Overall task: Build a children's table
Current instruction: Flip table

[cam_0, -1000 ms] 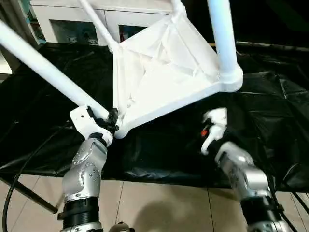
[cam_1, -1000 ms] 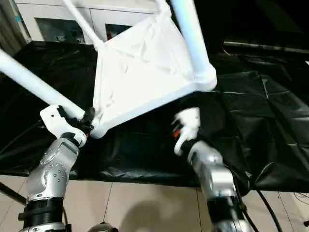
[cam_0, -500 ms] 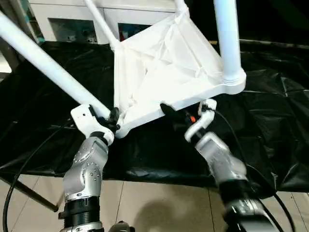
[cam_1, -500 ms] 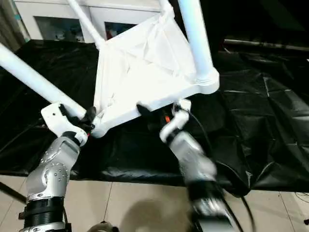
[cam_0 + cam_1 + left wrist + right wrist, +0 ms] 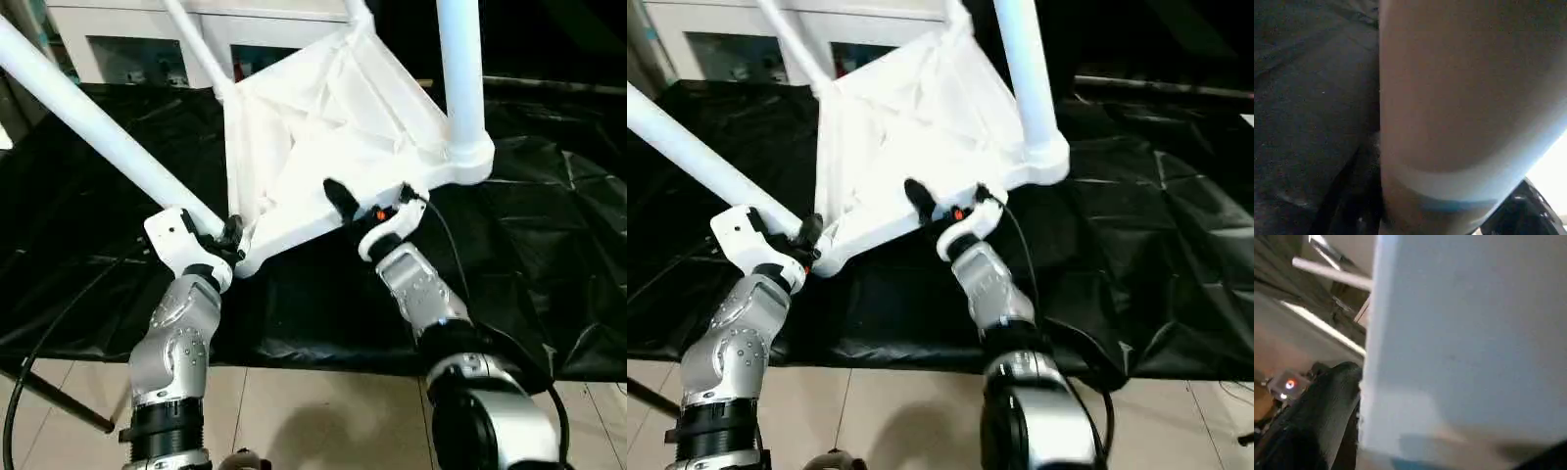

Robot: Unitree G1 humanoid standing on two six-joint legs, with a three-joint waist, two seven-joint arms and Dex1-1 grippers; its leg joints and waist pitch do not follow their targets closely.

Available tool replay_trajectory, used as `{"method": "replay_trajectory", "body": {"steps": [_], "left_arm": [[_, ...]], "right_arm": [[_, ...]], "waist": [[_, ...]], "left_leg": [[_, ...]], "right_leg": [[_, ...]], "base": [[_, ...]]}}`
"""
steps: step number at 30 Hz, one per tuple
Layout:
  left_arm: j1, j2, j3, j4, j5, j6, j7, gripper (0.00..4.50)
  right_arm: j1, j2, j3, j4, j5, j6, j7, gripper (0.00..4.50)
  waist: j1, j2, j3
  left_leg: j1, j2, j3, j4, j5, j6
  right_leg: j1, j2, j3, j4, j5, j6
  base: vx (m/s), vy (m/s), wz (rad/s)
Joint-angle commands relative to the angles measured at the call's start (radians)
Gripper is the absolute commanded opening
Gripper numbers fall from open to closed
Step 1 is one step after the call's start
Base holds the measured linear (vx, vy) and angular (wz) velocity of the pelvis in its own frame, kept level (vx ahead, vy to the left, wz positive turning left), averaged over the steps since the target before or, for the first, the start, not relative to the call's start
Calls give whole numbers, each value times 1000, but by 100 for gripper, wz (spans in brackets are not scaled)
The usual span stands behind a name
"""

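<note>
Left gripper (image 5: 227, 238) sits clamped at the base of one leg (image 5: 93, 127) where it enters the near-left corner socket; black fingers close against the tube. Right gripper (image 5: 367, 209) meets the near edge of the tabletop (image 5: 333, 127); one black finger (image 5: 340, 198) lies over the rim; whether it is truly pinching, cannot tell.

Tabletop is tilted underside-up above the black sheet (image 5: 549, 245); ribs facing the head camera; four legs appear seated, the near-right leg (image 5: 460, 69) rising steeply from its socket.

Handling, judged: hollow plastic, light but bulky; stiff along ribs and rim, likely flexing mid-panel; smooth tubes probably slippery. Best holds: rim beside a corner socket, or a leg close to its socket; a hold far out on a leg would lever on the joint.

Room: open sheet to the right and front; white cabinet (image 5: 137, 44) near behind, far legs reach toward it; sheet's front edge ends just ahead of the forearms; floor tiles (image 5: 323, 411) below.
</note>
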Motion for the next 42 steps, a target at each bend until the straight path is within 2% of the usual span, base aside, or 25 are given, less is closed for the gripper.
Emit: {"method": "replay_trajectory", "body": {"steps": [1, 2, 4, 5, 8, 11, 13, 15, 22, 23, 24, 26, 27, 28, 29, 31, 33, 35, 39, 41, 42], "left_arm": [[30, -79, -35, -18, -46, 23, -9, 217], [31, -77, -39, -18, -44, 22, -11, 217], [32, -75, -43, -18, -43, 21, -13, 217], [32, -74, -45, -18, -41, 19, -13, 217], [36, -70, -53, -20, -39, 16, -14, 217], [38, -63, -64, -21, -27, 10, -20, 217], [39, -63, -65, -21, -25, 7, -20, 217], [40, -64, -67, -22, -24, 6, -20, 217], [42, -64, -75, -19, -18, -4, -25, 217], [42, -64, -76, -18, -14, -6, -23, 273], [42, -62, -77, -18, -13, -5, -22, 287], [43, -57, -76, -18, -20, 11, -33, 287], [44, -58, -73, -20, -27, 11, -40, 300], [46, -61, -63, -23, -34, 2, -42, 300], [46, -62, -60, -23, -36, -1, -41, 316], [47, -64, -50, -25, -41, -7, -39, 333], [50, -68, -31, -32, -53, -20, -32, 337], [59, -65, -10, -49, -76, -30, -41, 363], [97, -29, 17, -111, -146, -34, -96, 377], [115, -17, 36, -139, -170, -42, -106, 409], [126, -12, 47, -153, -182, -47, -108, 409]], "right_arm": [[-35, 0, -22, 33, 14, -10, -21, 450], [-44, -3, -30, 49, 15, -19, -27, 422], [-53, -6, -41, 65, 21, -30, -23, 415], [-61, -9, -51, 77, 23, -32, -24, 409], [-80, -21, -62, 107, 20, -36, -15, 376], [-91, -25, -75, 127, 22, -43, -8, 367], [-95, -27, -78, 135, 20, -47, -8, 329], [-97, -29, -79, 140, 19, -50, -8, 329], [-106, -39, -77, 164, -8, -68, -2, 263], [-107, -41, -77, 168, -14, -72, -1, 252], [-107, -41, -78, 168, -14, -72, -1, 249], [-107, -45, -76, 171, -23, -81, -2, 244], [-108, -46, -76, 172, -26, -85, -1, 223], [-107, -48, -75, 171, -31, -92, -3, 223], [-107, -49, -75, 171, -33, -95, -3, 217], [-107, -50, -74, 172, -39, -104, -3, 214], [-108, -52, -81, 168, -36, -107, -5, 213], [-105, -61, -81, 158, -41, -111, -7, 212], [-90, -93, -79, 126, -56, -126, -18, 211], [-82, -106, -84, 108, -55, -127, -22, 211], [-78, -113, -84, 97, -56, -130, -25, 211]], "waist": [[3, -6, -71], [2, -7, -71], [1, -6, -72], [1, -9, -72], [1, -8, -71], [2, -9, -73], [2, -9, -73], [1, -10, -72], [2, -11, -73], [1, -11, -73], [1, -11, -73], [2, -11, -73], [5, -9, -75], [5, -7, -77], [5, -10, -81], [8, -10, -86], [9, -9, -82], [9, -7, -80], [10, -6, -78], [12, -3, -78], [13, -3, -78]], "left_leg": [[27, 61, -19, -71, -20, 64], [28, 62, -19, -71, -19, 66], [27, 62, -18, -69, -17, 73], [27, 62, -17, -69, -10, 77], [27, 62, -17, -68, -10, 82], [28, 62, -16, -65, 4, 91], [26, 62, -16, -65, 8, 96], [26, 62, -16, -65, 4, 97], [27, 63, -15, -63, 11, 102], [28, 63, -15, -63, 12, 103], [27, 63, -15, -62, 13, 103], [28, 63, -14, -62, 14, 103], [30, 62, -14, -60, 16, 99], [27, 62, -14, -58, 32, 100], [24, 60, -14, -52, 66, 113], [18, 58, -12, -41, 109, 141], [19, 60, -11, -42, 92, 146], [20, 64, -11, -46, 51, 131], [22, 65, -10, -49, 32, 113], [23, 65, -9, -50, 25, 105], [23, 65, -9, -50, 22, 102]], "right_leg": [[39, -82, 26, -48, 189, -261], [39, -82, 26, -49, 189, -262], [38, -83, 26, -48, 184, -267], [39, -82, 26, -48, 189, -267], [38, -82, 25, -48, 182, -272], [37, -81, 25, -45, 193, -275], [38, -82, 25, -45, 194, -277], [38, -82, 25, -45, 187, -278], [37, -82, 25, -44, 184, -282], [36, -81, 24, -44, 186, -283], [37, -81, 24, -44, 186, -284], [36, -81, 25, -44, 187, -286], [35, -81, 25, -42, 189, -292], [36, -79, 25, -38, 217, -294], [36, -77, 24, -31, 265, -295], [31, -75, 22, -22, 334, -301], [27, -75, 22, -26, 315, -304], [28, -77, 21, -30, 260, -306], [26, -75, 21, -31, 226, -298], [25, -74, 21, -31, 218, -290], [24, -74, 22, -32, 217, -289]], "base": [[0, 0, 0], [0, 0, 0], [0, 0, 0], [0, 0, 0], [0, 0, 0], [0, 0, 0], [0, 0, 0], [0, 0, 0], [0, 0, 0], [0, 0, 0], [0, 0, 0], [0, 0, 0], [0, 0, 0], [0, 0, 0], [0, 0, 0], [0, 0, 0], [0, 0, 0], [0, 0, 0], [0, 0, 0], [0, 0, 0], [0, 0, 0]]}}
